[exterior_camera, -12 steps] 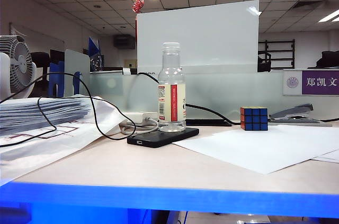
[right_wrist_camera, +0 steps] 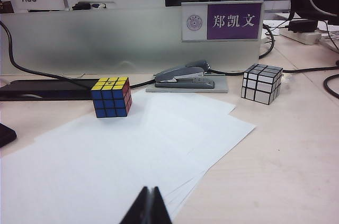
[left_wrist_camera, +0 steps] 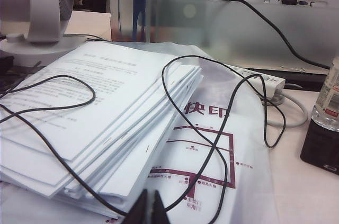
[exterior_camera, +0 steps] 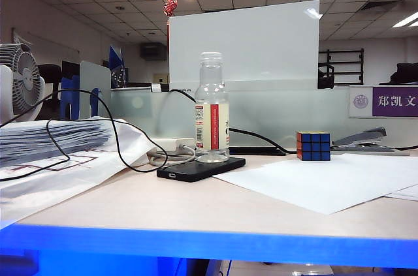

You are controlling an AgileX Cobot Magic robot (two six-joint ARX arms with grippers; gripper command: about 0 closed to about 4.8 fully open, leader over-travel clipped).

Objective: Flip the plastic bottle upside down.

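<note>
Nothing has moved in the last half-second: the plastic bottle [exterior_camera: 211,107] stands upright, neck up, on a black device [exterior_camera: 201,169] mid-desk. Your left gripper [left_wrist_camera: 150,209] and right gripper [right_wrist_camera: 149,207] both sit pinched closed and empty, well apart from it. The flip hasn't begun.

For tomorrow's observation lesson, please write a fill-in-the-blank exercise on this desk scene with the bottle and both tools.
1. The clear plastic bottle stands upright on a flat ____ device.
2. The bottle's neck has no ____.
3. Both the left tool and right tool are ____.
4. The stapler lies between two ____.

Missing words: black; cap; shut; cubes
</note>
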